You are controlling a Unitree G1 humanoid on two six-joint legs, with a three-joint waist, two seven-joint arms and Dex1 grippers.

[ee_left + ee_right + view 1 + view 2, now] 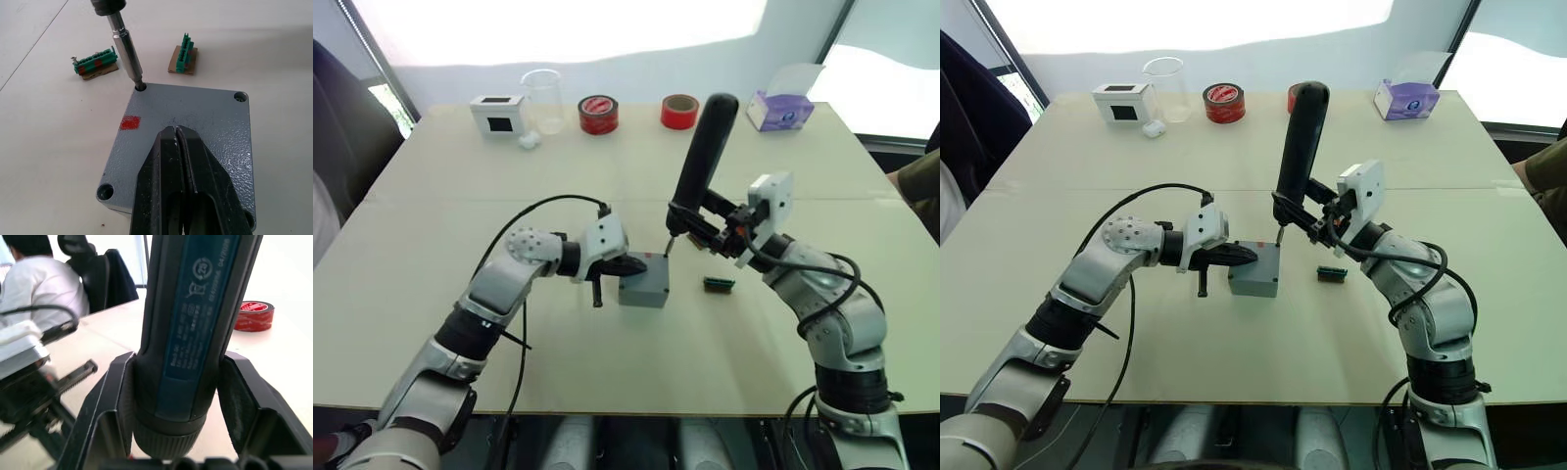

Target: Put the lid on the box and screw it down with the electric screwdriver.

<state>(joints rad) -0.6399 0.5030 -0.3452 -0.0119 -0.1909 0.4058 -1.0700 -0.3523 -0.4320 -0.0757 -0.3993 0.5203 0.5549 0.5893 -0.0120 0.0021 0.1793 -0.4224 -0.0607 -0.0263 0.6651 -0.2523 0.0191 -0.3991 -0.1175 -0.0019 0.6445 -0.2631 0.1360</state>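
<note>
The lid [186,122] sits on the box [644,284] near the middle of the table [431,245]. The left gripper [178,147] presses down on the lid, its fingers clenched together with nothing between them. The right gripper [171,396] clamps the electric screwdriver [703,162], which stands nearly upright, its bit [128,54] planted in a corner hole of the lid. Two green connectors [95,61] lie just to the right of the box.

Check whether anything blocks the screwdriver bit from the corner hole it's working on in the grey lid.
Nothing visible blocks it. The long black electric screwdriver, clamped in the right gripper, already has its metal bit seated in a corner hole of the flat grey metal lid. The left gripper, fingers shut, presses on the lid's middle, away from that corner.
</note>
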